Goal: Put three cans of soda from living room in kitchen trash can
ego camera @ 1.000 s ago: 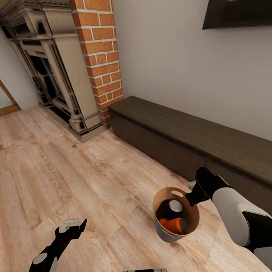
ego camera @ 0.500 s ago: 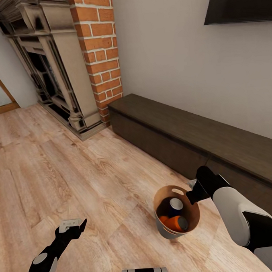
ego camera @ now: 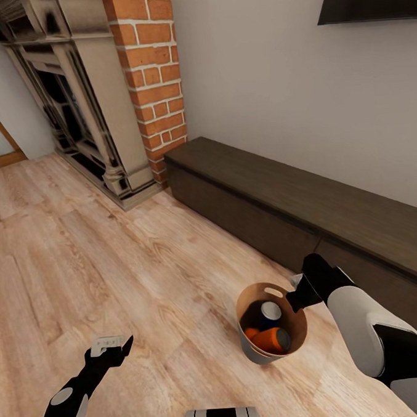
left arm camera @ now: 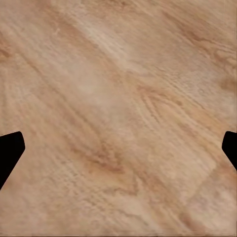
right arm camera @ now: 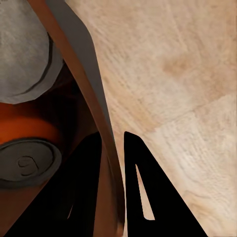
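Your view has tilted down and the fireplace [ego camera: 84,99] slid up (camera moving, not the things). Right gripper [right arm camera: 112,148] stays pinched on the tash can [ego camera: 297,339] rim, cans of soda [ego camera: 272,339] inside. Left gripper [left arm camera: 118,148] wide, empty. Head for the kitchen.

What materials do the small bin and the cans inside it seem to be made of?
The bin looks like grey cardboard, matte, with a brown inside and an oval slot cut near its rim. The cans look like metal: glossy orange and dark blue bodies, dull grey round tops.
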`<state>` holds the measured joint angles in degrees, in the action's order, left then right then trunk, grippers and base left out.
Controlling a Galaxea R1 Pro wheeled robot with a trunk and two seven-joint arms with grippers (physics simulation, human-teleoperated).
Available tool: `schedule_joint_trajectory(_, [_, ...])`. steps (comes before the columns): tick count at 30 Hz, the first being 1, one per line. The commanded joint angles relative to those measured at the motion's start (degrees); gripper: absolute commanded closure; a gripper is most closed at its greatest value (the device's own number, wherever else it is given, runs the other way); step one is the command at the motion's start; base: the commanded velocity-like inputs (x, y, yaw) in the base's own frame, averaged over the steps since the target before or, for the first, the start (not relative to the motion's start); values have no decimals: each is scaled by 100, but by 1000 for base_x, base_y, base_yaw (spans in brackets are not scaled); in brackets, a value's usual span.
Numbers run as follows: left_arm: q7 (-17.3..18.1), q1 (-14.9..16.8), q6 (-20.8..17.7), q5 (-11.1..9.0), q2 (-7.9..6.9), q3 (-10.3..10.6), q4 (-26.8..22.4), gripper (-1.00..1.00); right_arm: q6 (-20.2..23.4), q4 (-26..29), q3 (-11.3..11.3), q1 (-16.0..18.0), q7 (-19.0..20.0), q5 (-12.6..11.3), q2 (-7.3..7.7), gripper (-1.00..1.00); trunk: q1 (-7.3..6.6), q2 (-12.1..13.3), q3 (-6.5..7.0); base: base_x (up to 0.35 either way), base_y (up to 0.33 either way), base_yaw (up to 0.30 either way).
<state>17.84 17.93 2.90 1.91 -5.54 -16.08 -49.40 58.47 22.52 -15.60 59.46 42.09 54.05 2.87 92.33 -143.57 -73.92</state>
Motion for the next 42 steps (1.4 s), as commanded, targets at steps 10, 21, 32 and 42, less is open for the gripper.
schedule_joint_trajectory(10, [0,0,0,-6,0,0,75,-100,40,-2,-22,0,19,-110,29,100,4,-3,-44,0,0,0])
schedule_joint_trajectory(21, [-1,0,0,-6,0,0,99,-100,40,-2,-19,0,19,-113,41,100,17,-10,-155,0,0,0])
schedule_joint_trajectory(32, [0,0,3,-6,0,0,115,-100,40,-2,-22,1,19,-113,54,100,30,-17,-266,0,0,0])
schedule_joint_trajectory(42, [0,0,3,-5,0,0,116,-100,-108,-8,-14,-4,19,-113,55,100,45,-25,-399,0,0,0])
